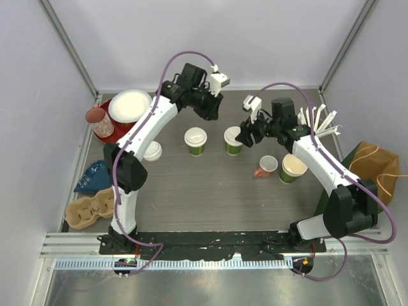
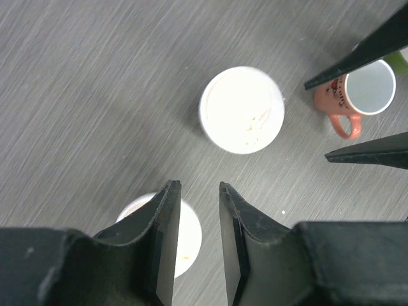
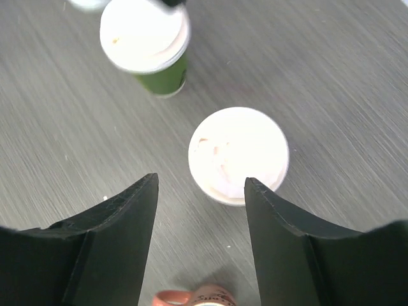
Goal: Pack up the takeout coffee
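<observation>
Your right end effector (image 3: 201, 239) is spread wide and empty. It hovers over the right lidded cup (image 3: 238, 155), whose white lid sits just ahead of the fingertips, to the right of the gap's centre. Your left end effector (image 2: 196, 245) is parted only narrowly and also holds nothing. The left lidded cup (image 1: 195, 141) is half hidden behind one of its fingers in the wrist view, not between the two.

Both cups stand upright mid-bench (image 1: 191, 191), side by side but apart, with the pink-handled mug (image 1: 268, 167) nearer to you and to their right.

Expect thin paper walls that are light, easily crushed, and top-heavy if filled (whether they are, I can't tell). Take each cup gently by the green wall below the lid rim, since squeezing the lid could pop it off. The cardboard cup carrier (image 1: 89, 210) sits at the near left.
</observation>
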You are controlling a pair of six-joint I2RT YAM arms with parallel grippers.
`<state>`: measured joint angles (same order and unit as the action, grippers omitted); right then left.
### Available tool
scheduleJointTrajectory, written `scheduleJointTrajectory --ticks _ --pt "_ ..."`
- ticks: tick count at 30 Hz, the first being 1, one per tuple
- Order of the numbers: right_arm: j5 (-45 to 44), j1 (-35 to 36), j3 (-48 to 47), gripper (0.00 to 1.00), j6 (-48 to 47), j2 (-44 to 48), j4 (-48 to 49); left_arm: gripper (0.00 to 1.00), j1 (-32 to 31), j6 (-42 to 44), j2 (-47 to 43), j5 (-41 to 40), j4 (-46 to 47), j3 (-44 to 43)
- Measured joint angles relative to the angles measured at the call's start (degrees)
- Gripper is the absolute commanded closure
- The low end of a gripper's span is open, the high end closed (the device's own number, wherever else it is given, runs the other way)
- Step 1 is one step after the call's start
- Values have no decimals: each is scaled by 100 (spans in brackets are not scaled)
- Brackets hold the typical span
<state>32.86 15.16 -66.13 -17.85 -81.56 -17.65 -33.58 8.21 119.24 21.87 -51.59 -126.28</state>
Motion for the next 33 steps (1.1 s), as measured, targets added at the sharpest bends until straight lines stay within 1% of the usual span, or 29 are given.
scheduleJointTrajectory --ticks 3,6,8,12,14,16,21,27,30,33 --pt "205 127 293 37 -1104 39 -157 64 197 50 -321 7 -9 348" --pt "310 210 190 40 -1954 -201 -575 64 304 109 -481 37 -15 623" --pt "315 238 -37 43 -2302 -479 -782 64 332 125 -487 52 -13 715" --pt "229 269 -378 44 -2804 -977 -942 64 398 127 -487 120 -31 839" --pt "170 289 -380 44 -2929 -1023 -988 64 424 129 -487 146 -33 868" --pt "98 317 -380 48 -3032 -1040 -1029 64 459 142 -487 173 -33 905" --pt "-22 396 -391 51 -3180 -1137 -1001 64 562 151 -487 232 -37 946" --pt "-190 450 -420 61 -3327 -1296 -903 64 592 168 -490 295 -39 946" --pt "-256 457 -398 60 -3322 -1300 -798 64 597 186 -490 328 -42 946" --pt "-295 461 -378 56 -3287 -1300 -710 64 597 216 -490 369 -46 946"
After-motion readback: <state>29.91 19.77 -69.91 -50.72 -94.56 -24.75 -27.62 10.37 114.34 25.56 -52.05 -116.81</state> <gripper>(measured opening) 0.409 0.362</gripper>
